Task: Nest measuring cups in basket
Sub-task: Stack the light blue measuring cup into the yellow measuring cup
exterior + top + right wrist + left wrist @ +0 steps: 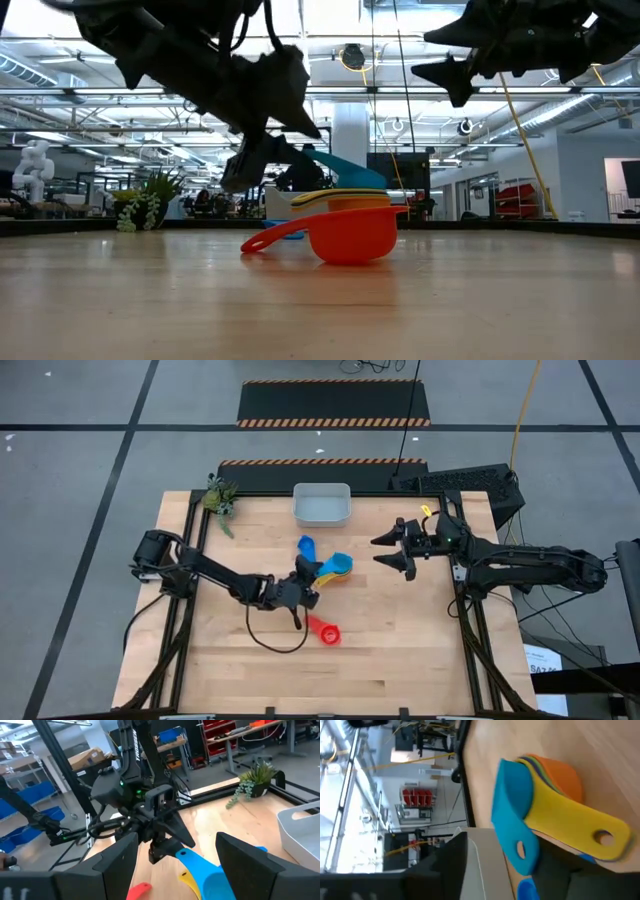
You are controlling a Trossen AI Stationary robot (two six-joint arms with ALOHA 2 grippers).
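A nested stack of measuring cups (338, 567), with light blue, yellow, green and orange showing, lies on the table in the middle, its handles pointing at my left gripper (306, 590). That gripper is open, and the light blue handle (522, 852) reaches in between its fingers. A blue cup (306, 546) lies just beyond the stack, and a red cup (326, 632) stands nearer the front edge. The pale basket (321, 516) stands at the far edge. My right gripper (392, 547) hangs open above the table, right of the stack. My left gripper comes at the stack nearly level from the table's left, with one finger on either side of the light blue handle. Whether a finger touches a handle, I cannot tell. The stack rests on the table.
A small green plant (220, 498) stands at the far left corner. A black cable (270, 640) loops on the wood below my left arm. A dark keyboard-like box (460, 482) sits beyond the far right corner. Bare wood lies along the near edge.
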